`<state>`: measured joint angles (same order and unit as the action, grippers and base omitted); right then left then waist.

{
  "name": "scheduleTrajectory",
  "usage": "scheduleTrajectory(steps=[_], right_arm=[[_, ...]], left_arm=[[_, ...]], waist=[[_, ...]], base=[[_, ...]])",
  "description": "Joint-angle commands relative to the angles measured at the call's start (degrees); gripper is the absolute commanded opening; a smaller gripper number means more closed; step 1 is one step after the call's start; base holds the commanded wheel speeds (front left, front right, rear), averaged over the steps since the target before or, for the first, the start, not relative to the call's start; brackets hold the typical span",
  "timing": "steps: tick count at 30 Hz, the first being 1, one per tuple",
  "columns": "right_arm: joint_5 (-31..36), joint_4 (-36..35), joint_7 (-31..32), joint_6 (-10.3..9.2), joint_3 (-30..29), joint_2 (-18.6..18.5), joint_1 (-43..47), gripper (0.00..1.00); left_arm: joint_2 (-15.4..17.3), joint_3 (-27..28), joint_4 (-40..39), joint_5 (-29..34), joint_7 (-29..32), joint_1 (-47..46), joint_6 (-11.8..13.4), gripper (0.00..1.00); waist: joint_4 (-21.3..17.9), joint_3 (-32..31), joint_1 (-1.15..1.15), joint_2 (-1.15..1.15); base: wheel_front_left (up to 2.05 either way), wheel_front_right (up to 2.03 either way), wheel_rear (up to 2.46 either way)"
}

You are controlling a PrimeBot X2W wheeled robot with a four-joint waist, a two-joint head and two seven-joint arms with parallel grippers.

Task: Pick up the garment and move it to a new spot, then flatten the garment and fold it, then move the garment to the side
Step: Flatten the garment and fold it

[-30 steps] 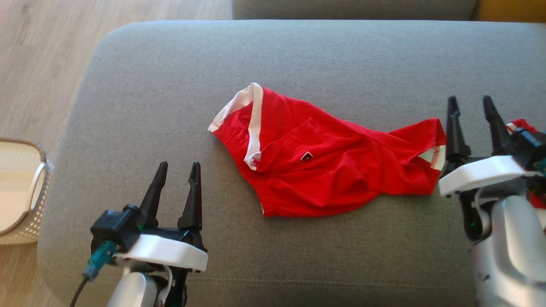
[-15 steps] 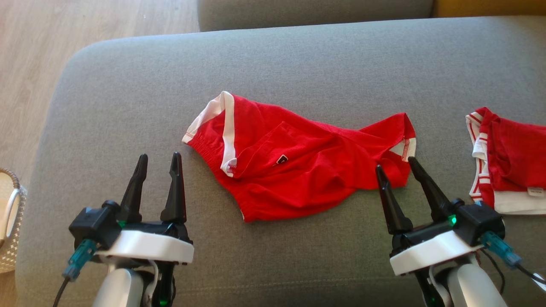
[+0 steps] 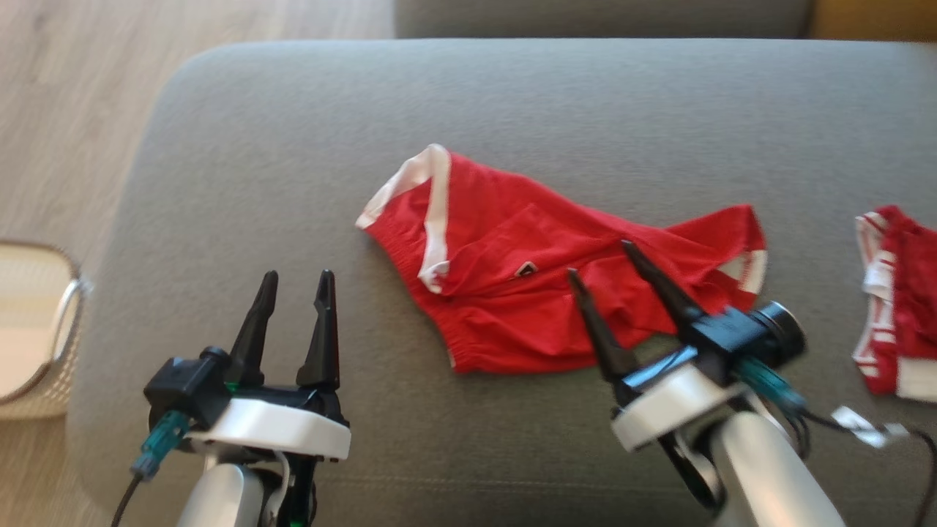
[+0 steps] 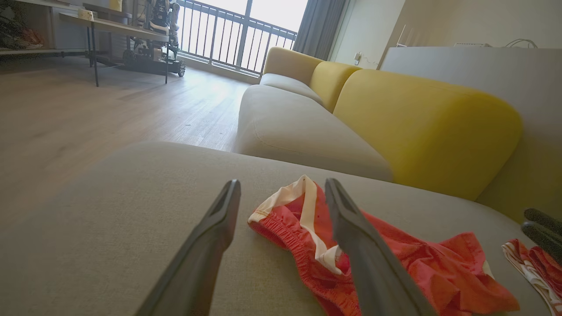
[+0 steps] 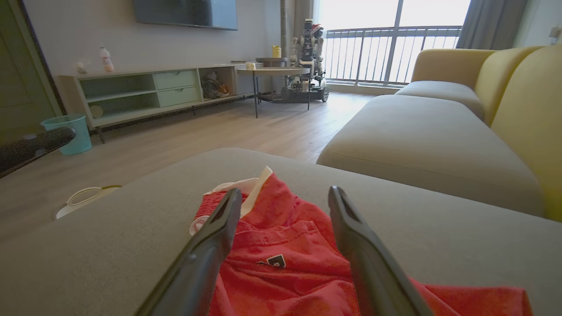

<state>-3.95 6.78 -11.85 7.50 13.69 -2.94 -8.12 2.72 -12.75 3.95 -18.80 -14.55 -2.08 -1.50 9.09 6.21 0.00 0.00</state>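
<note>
The garment (image 3: 527,271) is a pair of red shorts with white trim, lying rumpled on the grey sofa cushion (image 3: 293,146). It also appears in the left wrist view as the garment (image 4: 395,259) and in the right wrist view as the garment (image 5: 290,267). My right gripper (image 3: 600,260) is open and hovers over the garment's right half, fingers pointing up and to the left. To the left of the garment my left gripper (image 3: 296,277) is open above bare cushion, holding nothing.
A second red and white piece of clothing (image 3: 897,307) lies at the cushion's right edge. A pale basket (image 3: 36,322) stands on the wooden floor at the left. Another grey cushion (image 3: 600,16) lies beyond, with yellow backrests (image 4: 421,127).
My right gripper has swung from the garment's right end, down and then leftwards, to hang over its right half. The camera shifted. The left gripper and the garment stayed put.
</note>
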Motion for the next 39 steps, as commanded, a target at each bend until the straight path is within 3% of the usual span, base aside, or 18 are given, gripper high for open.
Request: scheduleTrajectory(steps=[1,5,7,11,17,25,26,28,29,30,39], right_arm=[[0.59,-1.08,0.53,-0.01,2.05,-0.01,-3.14,1.00],[0.76,3.58,3.01,-0.01,7.46,-1.20,-8.31,1.00],[-0.79,8.66,4.79,-0.01,13.12,-2.71,-12.43,1.00],[-2.07,15.91,5.26,-0.01,17.73,-4.42,-17.58,1.00],[-2.48,24.62,2.97,-0.01,18.57,-4.35,-21.96,1.00],[-3.12,32.90,1.03,-0.01,20.49,-3.54,-25.86,1.00],[-3.38,33.77,0.87,-0.01,20.48,-3.40,-26.31,0.95],[-3.68,35.10,0.27,-0.01,20.09,-3.16,-27.24,0.08],[-3.68,35.10,0.27,-0.01,20.09,-3.16,-27.24,0.08],[-3.76,35.62,-0.07,-0.01,19.92,-3.04,-27.60,0.00],[-3.50,37.09,-2.14,-0.01,18.90,-3.48,-30.76,0.00]], left_arm=[[0.16,1.34,-1.66,-0.23,-0.45,-2.42,0.14,1.00],[0.16,0.69,-1.42,-1.06,-0.45,-3.13,0.29,1.00],[0.16,0.17,-0.77,-1.42,-0.45,-3.42,0.19,1.00],[0.16,-0.35,0.15,-1.70,-0.45,-3.84,0.11,1.00],[0.16,-1.17,1.00,-2.44,-0.45,-4.24,-0.09,1.00],[0.16,-1.33,1.21,-2.52,-0.45,-3.91,-0.04,1.00],[0.16,-1.39,1.29,-2.54,-0.45,-3.92,-0.01,1.00],[0.16,-1.52,1.38,-2.64,-0.45,-3.95,0.12,1.00],[0.16,-1.52,1.38,-2.64,-0.45,-3.95,0.12,1.00],[0.16,-1.60,1.40,-2.71,-0.45,-3.96,0.21,1.00],[0.16,-2.35,1.43,-3.14,-0.45,-3.94,0.56,1.00]], waist=[[1.93,1.19,0.00,0.00],[5.36,3.03,0.00,0.00],[7.59,4.20,0.00,0.00],[10.29,4.79,0.00,0.00],[13.32,5.00,0.00,0.00],[14.23,5.28,0.00,0.00],[14.22,5.24,0.00,0.00],[14.10,5.11,0.00,0.00],[14.10,5.11,0.00,0.00],[14.02,5.02,0.00,0.00],[13.24,4.85,0.00,0.00]], base=[[0.00,0.00,0.00],[0.00,0.00,0.00],[0.00,0.00,0.00],[0.00,0.00,0.00],[0.00,0.00,0.00],[0.00,0.00,0.00],[0.00,0.00,0.00],[0.00,0.00,0.00],[0.00,0.00,0.00],[0.00,0.00,0.00],[0.00,0.00,0.00]])
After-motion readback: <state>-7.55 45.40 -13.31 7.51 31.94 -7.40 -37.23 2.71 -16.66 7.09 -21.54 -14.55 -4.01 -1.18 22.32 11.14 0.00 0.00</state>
